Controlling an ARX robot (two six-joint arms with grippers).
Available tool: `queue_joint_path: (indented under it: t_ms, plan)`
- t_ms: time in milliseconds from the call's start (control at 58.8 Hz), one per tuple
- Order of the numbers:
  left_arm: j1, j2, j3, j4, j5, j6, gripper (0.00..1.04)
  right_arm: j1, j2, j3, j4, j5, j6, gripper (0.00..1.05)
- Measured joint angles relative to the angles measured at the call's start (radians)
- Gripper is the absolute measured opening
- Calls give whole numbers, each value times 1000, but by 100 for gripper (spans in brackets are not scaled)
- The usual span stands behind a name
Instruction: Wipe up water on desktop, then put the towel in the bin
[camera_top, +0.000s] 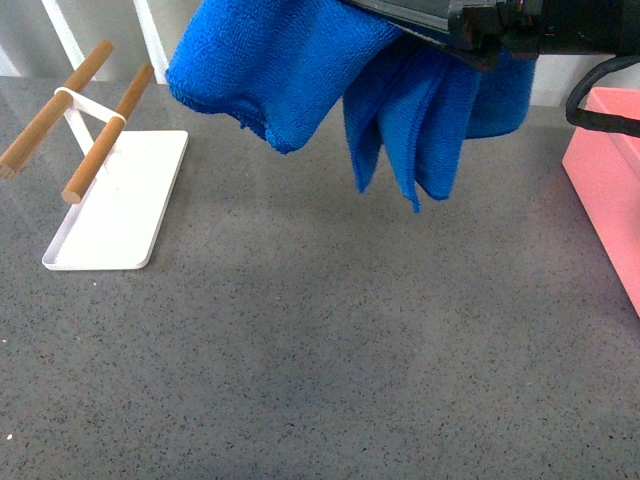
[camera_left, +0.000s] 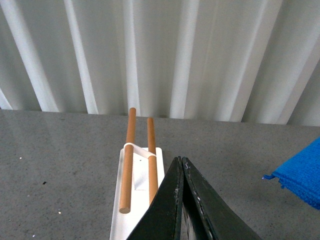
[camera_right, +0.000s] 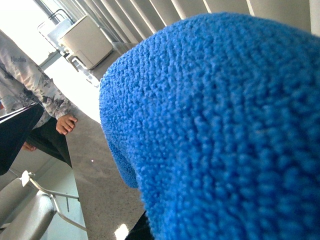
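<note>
The blue towel (camera_top: 300, 70) hangs in folds from my right gripper (camera_top: 470, 40) at the top of the front view, well above the dark grey desktop (camera_top: 330, 340). The gripper is shut on the towel and its fingertips are hidden by cloth. The towel fills much of the right wrist view (camera_right: 220, 130). A corner of it shows in the left wrist view (camera_left: 300, 175). The pink bin (camera_top: 610, 190) stands at the right edge, to the right of the hanging towel. My left gripper (camera_left: 181, 162) is shut and empty, above the desktop (camera_left: 60, 165) near the white tray.
A flat white tray (camera_top: 125, 210) with two wooden rods (camera_top: 105, 130) stands at the back left; it also shows in the left wrist view (camera_left: 120, 220). A white slatted wall (camera_left: 160, 55) runs behind the desk. A person (camera_right: 35, 110) stands beyond the desk's edge.
</note>
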Motion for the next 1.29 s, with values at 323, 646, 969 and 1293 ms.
queue_joint_path:
  t_ms: [323,646,969,1293]
  plan:
    - [71,-164,-109,-53,72,1,4,-2,0,3,-19,1,-15,4]
    - [184,-369,-183,-185,175,1,4,0,0,21,-58,13,-36,4]
    - [184,-505,-212,-264,179,2,4,22,4,43,-150,52,-96,4]
    - [184,-659,-212,-412,179,2,4,24,4,51,-185,68,-126,4]
